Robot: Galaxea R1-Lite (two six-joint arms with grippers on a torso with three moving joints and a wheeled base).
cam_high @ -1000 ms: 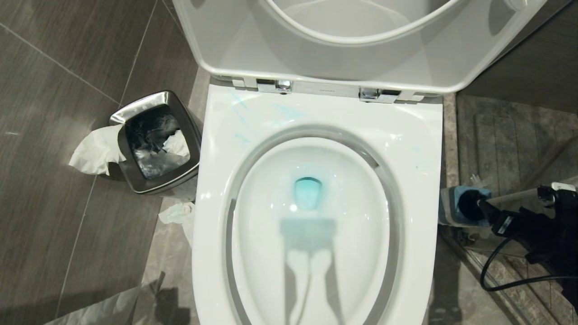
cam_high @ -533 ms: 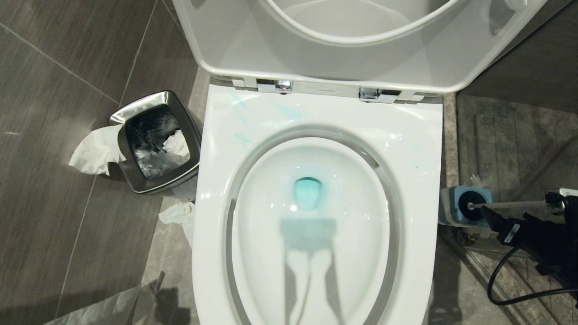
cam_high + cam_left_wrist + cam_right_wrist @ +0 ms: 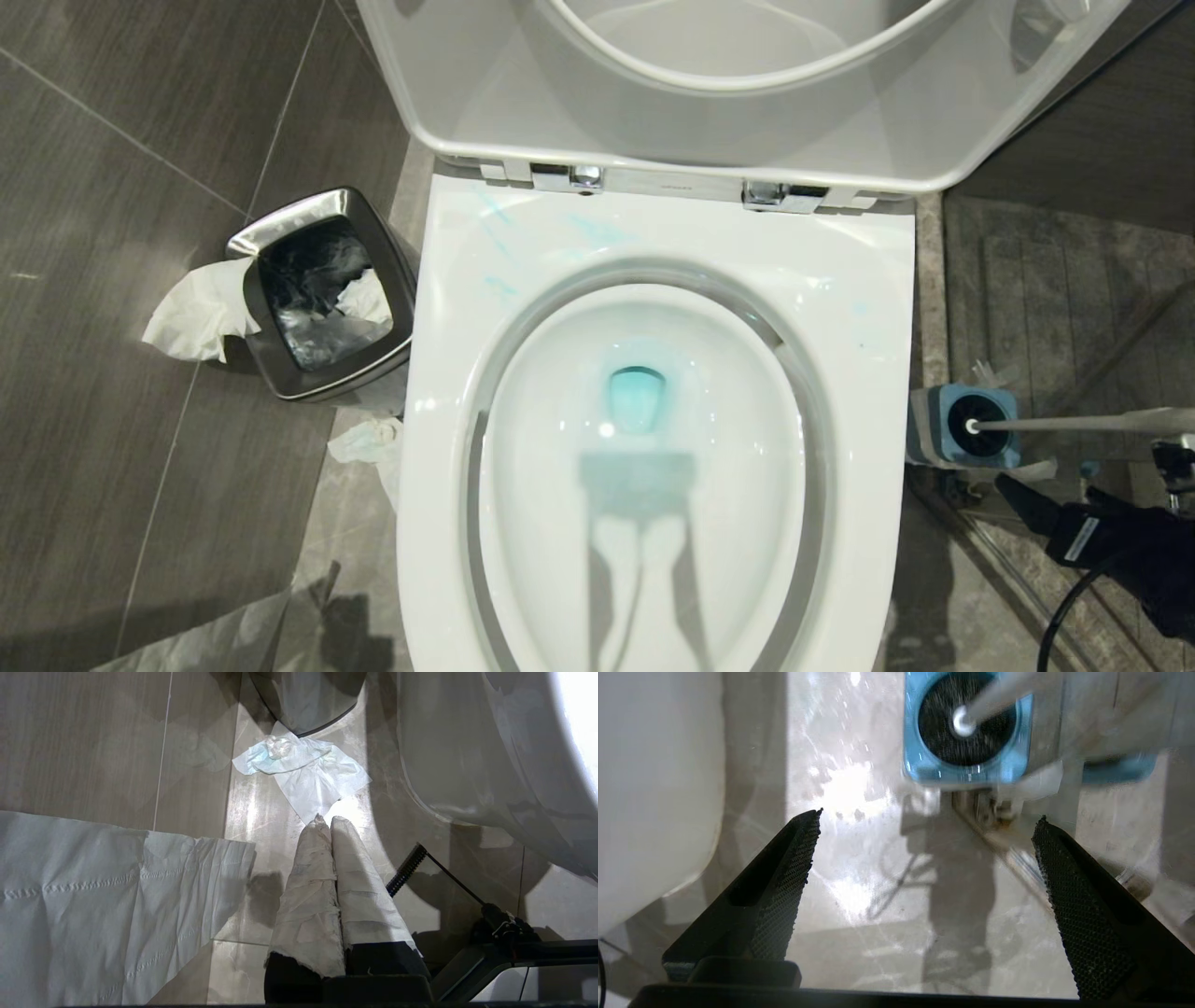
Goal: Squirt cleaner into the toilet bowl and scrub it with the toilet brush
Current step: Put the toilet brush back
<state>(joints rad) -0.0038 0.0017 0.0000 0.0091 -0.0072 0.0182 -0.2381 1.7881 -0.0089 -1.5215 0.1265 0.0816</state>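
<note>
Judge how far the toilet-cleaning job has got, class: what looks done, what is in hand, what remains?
Done: blue cleaner tints the water in the toilet bowl, and the toilet brush stands head-down in its blue holder. In hand: nothing; the right gripper hangs open beside the holder, apart from the brush. Left: blue streaks remain on the rim, so perhaps a wipe or flush.

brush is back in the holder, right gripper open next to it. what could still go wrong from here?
1. The toilet brush stands roughly upright in its blue holder; the open right gripper, close below it, could clip the handle and tip both.
2. Blue cleaner streaks on the toilet bowl rim look unscrubbed.
3. Tissue on the floor could snag.
</note>
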